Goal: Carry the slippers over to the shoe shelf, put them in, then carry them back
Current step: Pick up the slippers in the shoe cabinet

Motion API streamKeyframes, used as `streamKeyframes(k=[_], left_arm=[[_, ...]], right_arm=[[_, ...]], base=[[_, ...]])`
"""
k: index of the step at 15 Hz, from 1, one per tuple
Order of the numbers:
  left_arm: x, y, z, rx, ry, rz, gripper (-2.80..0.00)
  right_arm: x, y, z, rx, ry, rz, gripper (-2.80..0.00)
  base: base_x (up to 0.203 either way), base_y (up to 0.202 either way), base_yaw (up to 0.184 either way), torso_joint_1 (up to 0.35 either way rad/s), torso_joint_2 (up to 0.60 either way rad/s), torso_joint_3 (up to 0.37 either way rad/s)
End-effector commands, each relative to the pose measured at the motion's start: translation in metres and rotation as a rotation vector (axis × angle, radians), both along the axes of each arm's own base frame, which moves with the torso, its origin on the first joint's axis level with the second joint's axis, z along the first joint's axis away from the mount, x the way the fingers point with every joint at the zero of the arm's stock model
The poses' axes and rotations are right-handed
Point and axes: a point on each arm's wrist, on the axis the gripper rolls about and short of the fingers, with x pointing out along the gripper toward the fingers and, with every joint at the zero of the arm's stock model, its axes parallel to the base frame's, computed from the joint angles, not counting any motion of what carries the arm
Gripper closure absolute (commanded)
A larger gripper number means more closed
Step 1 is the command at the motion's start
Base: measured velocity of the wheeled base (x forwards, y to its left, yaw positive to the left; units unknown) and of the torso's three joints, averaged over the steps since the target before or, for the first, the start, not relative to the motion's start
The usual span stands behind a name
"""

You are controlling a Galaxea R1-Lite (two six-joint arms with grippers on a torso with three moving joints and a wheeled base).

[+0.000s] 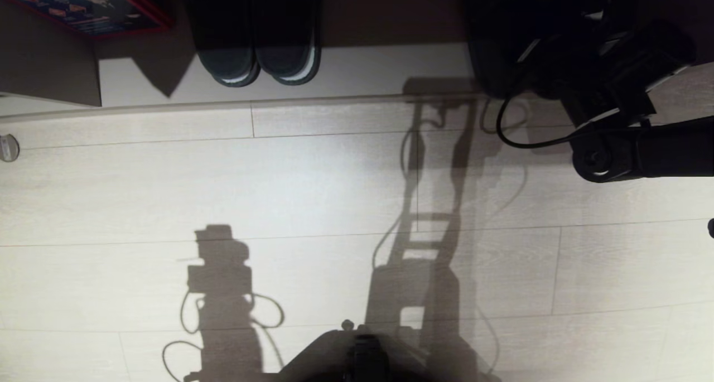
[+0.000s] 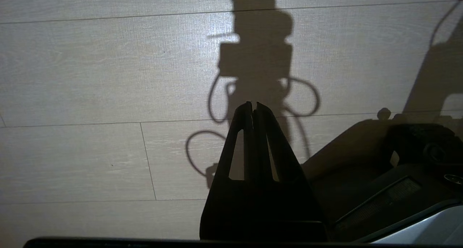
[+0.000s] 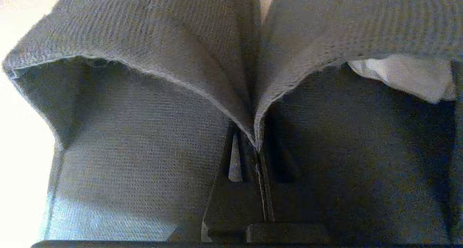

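Head view looks down on a pale plank floor (image 1: pixel 312 192) crossed by hard shadows of the robot's own arms and cables. Along the far edge of the floor runs a low shelf (image 1: pixel 362 69), its pale board lit and its recess dark. A black pair (image 1: pixel 259 36) with white sole edges sits in the recess, toes poking out over the board. Left of that pair, a red-edged box (image 1: pixel 89 5) is cut off by the frame, and a small round fitting (image 1: pixel 8 148) lies on the floor below the shelf's left end. Right of the black pair, the right arm (image 1: pixel 641 148) reaches into the shelf's shadow, where its gripper and whatever it grips are lost in darkness.

Right wrist view fills in the gap: the right gripper (image 3: pixel 258 146) is pinched tight on the slippers (image 3: pixel 144 106), clamping the two grey toe bands together where they meet. A pale label (image 3: pixel 405 76) shows under the band of one slipper. Ribbed fabric crowds the frame, so whether the slippers rest on the shelf board cannot be told.

Left wrist view shows the left gripper (image 2: pixel 254 108) hanging above the floor beside the robot's base (image 2: pixel 398 190), well away from the shelf, fingertips pressed together on nothing.
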Motion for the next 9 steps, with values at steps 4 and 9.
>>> streamKeyframes(k=[4,9], left_arm=[[0.000,0.000,0.000,0.000,0.001,0.000,0.00],[0.000,0.000,0.000,0.000,-0.002,0.000,0.00]], right_arm=[[-0.027,-0.003,0.014,-0.002,-0.003,0.001,0.00],[-0.062,-0.007,0.009,-0.015,0.082,0.001,0.00]], base=[[0.000,0.000,0.000,0.000,0.00,0.000],[0.000,0.000,0.000,0.000,0.00,0.000]])
